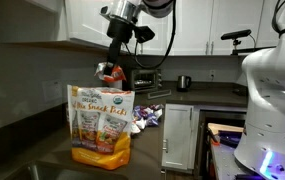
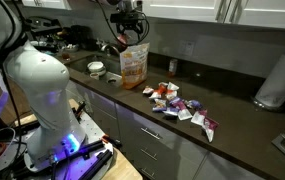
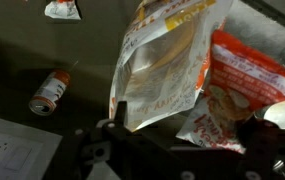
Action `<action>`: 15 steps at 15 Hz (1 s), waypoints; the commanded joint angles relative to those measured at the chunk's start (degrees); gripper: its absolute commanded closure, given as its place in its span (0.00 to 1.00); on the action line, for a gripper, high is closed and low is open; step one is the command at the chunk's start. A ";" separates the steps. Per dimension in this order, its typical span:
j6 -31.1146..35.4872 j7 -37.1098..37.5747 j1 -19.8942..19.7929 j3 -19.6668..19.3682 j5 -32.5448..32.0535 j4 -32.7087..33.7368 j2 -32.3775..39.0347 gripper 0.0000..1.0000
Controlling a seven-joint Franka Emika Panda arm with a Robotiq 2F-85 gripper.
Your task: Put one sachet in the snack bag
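Has the sachet (image 1: 106, 73) at the gripper's fingertips, jaws open at the crinkly red foil, just above the top of the snack bag (image 1: 102, 125). Shows the same in an exterior view: gripper (image 2: 132, 40) high over the bag (image 2: 134, 66), which stands upright on the counter (image 2: 244, 135), well apart from the loose pile of packets (image 2: 182, 104). Shows, in the wrist view, the sachet (image 3: 250, 72) close beside the bag (image 3: 167, 60), not yet inside it. Cannot tell from any view how wide the bag's mouth gapes.

To do this step well:
- Centre over the opening first, judging by the wrist view rather than the side views.
- Descend straight and slowly.
- Carry the lower edge of the foil past the rim before parting the jaws.
- Avoid leaning on the rim or the front panel: probably a light pouch, apt to fold or topple.
- Release only with most of the sachet below the rim; otherwise risks snagging the edge and sliding down the outside onto the counter.
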 commanded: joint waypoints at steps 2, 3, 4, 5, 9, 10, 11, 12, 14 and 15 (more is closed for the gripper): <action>3.44 0.06 -0.17 0.55 0.63 0.22 2.23 0.01; 3.98 -0.13 -0.11 0.50 0.91 0.29 2.59 0.03; 5.48 -0.41 -0.05 0.45 1.22 0.05 3.09 0.03; 6.58 -0.69 0.05 0.44 1.43 -0.08 3.56 0.00; 15.14 -0.53 -0.30 1.19 -0.32 -2.17 6.12 0.00; 17.34 -0.71 -0.30 1.29 -0.51 -2.72 6.89 0.00; 18.78 -0.62 -0.38 1.41 -0.79 -2.98 7.65 0.00; 18.79 -1.24 -0.10 1.18 0.20 -2.86 8.40 0.00; 19.24 -1.30 -0.31 1.19 0.57 -2.64 9.41 0.00; 19.42 -1.37 -0.42 1.26 0.63 -2.55 9.78 0.00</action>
